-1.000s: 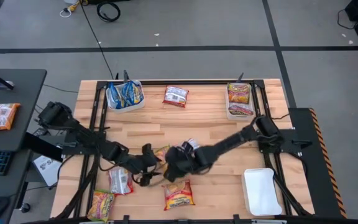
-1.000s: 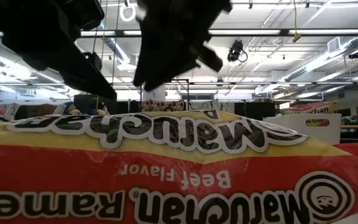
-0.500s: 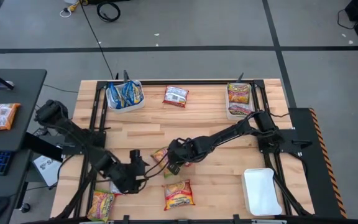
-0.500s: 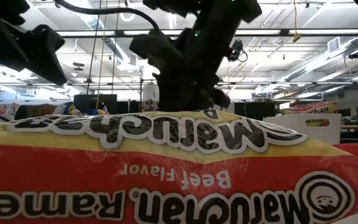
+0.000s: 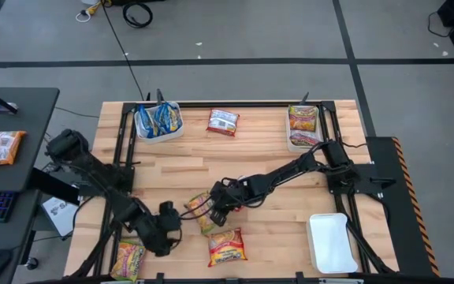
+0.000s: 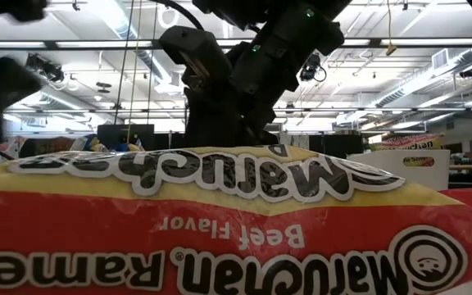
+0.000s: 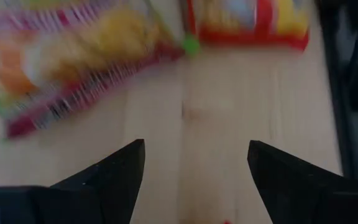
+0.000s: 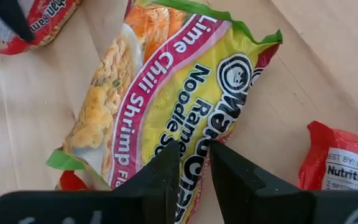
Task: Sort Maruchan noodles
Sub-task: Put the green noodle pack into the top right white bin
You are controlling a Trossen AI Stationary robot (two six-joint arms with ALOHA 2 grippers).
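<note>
The right gripper (image 8: 194, 163) was part open over the crinkly yellow-green lime chili shrimp noodle packet (image 8: 166, 93) mid-table; light, slippery, brittle inside, best held at the seam. The left gripper (image 7: 194, 163) hovered open nearby.

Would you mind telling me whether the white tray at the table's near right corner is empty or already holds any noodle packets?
Empty. In the high view, the white tray shows only its bare white bottom, with no packets inside.
</note>
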